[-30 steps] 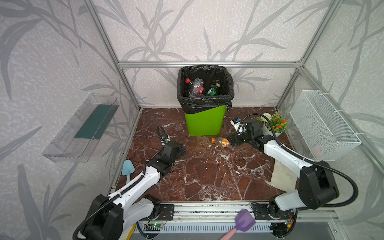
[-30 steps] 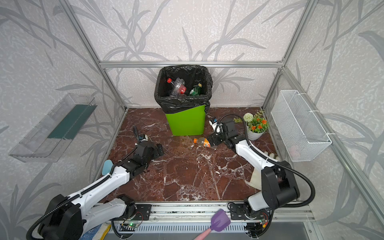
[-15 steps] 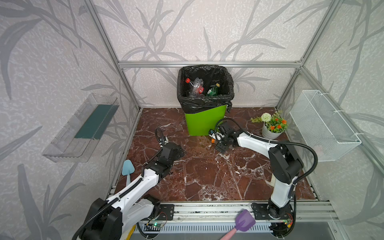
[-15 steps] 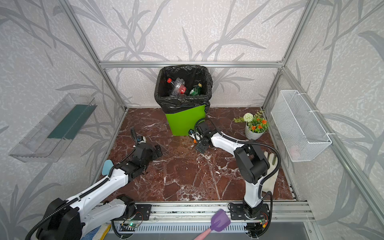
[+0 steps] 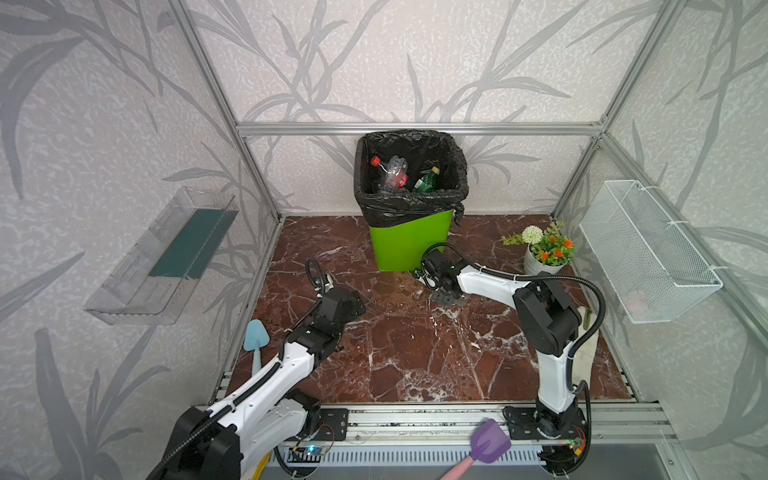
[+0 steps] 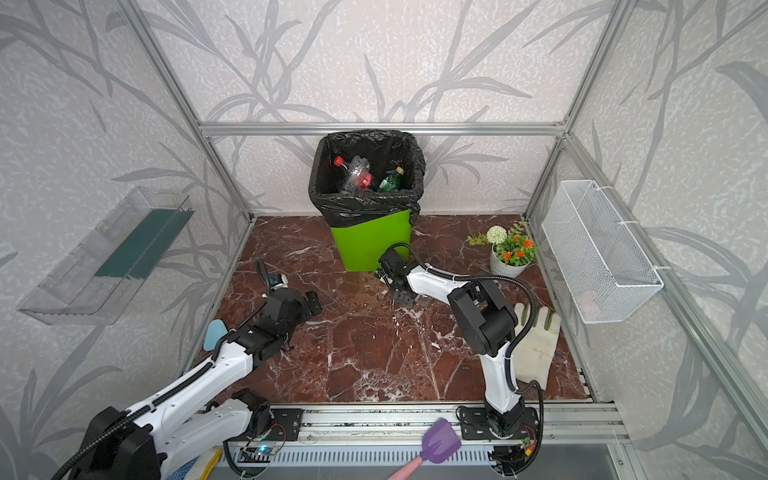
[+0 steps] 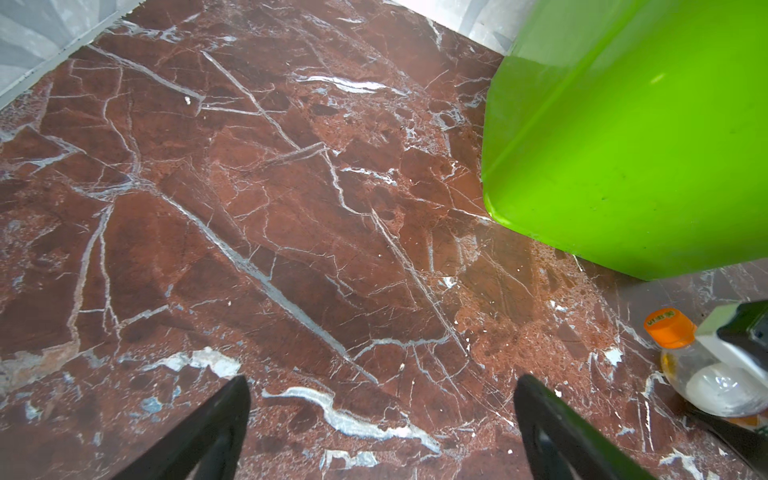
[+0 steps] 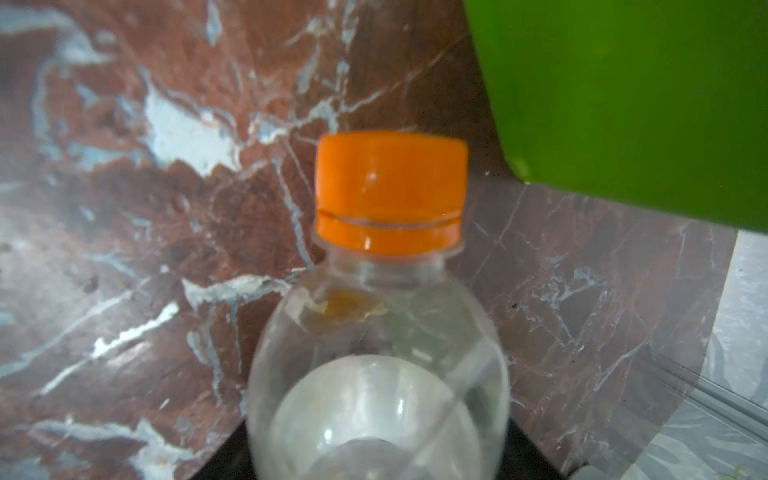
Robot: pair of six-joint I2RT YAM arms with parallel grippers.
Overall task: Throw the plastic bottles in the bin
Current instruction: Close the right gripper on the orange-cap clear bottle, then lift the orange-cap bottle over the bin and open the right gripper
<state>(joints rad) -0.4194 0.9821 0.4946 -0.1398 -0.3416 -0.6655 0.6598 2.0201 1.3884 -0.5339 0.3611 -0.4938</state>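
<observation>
Right gripper (image 5: 441, 291) sits low on the marble floor (image 5: 395, 353), just beside the front corner of the bin (image 5: 409, 245). It straddles an orange-capped bottle (image 8: 374, 365) lying on the floor. Its fingers are mostly out of frame in the right wrist view, only dark bases show. Cannot tell whether they clamp the bottle or merely flank it. In both top views the bottle is almost fully hidden under the gripper. The left wrist view catches its cap (image 7: 670, 328) at the frame edge, body cropped. Left gripper (image 7: 382, 380) is spread wide over bare floor, holding nothing. Inside the bin are a clear red-capped bottle (image 5: 392, 174) and a green bottle (image 5: 426, 180), lower parts hidden by the bag (image 5: 411, 203).
</observation>
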